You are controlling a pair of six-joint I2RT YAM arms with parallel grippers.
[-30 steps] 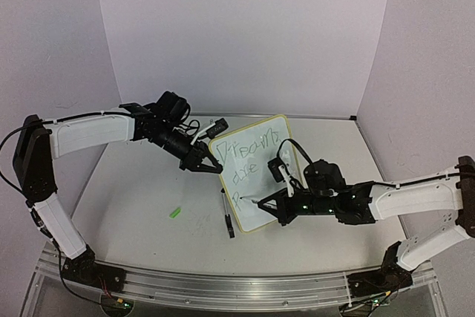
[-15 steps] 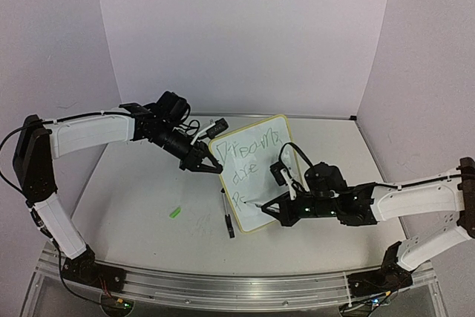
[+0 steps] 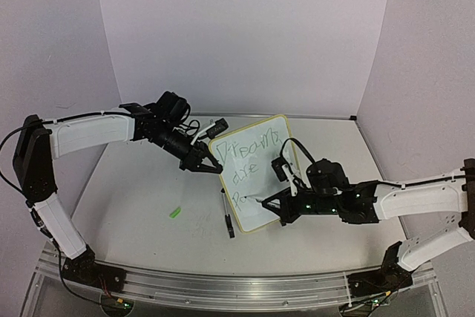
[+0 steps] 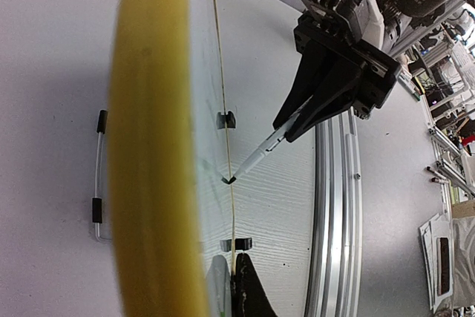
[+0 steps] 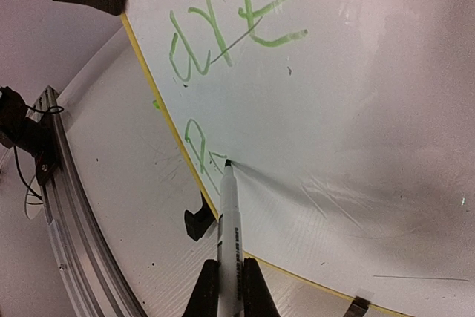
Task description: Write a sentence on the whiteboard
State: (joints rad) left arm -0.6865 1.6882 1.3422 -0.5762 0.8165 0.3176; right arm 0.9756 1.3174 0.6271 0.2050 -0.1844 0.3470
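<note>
My left claw (image 3: 206,163) is clamped on the far left edge of the whiteboard (image 3: 261,183), which stands tilted on the table (image 3: 141,191). My right claw (image 5: 230,280) is squeezed tight on a marker (image 5: 229,220). Its tip touches the board at the third line of the green sentence (image 3: 249,159). A leg of the board's stand shows just left of the board's near corner, and a green scrap (image 3: 175,212) lies further left. Since a second ago, my right claw has slid slightly right.
</note>
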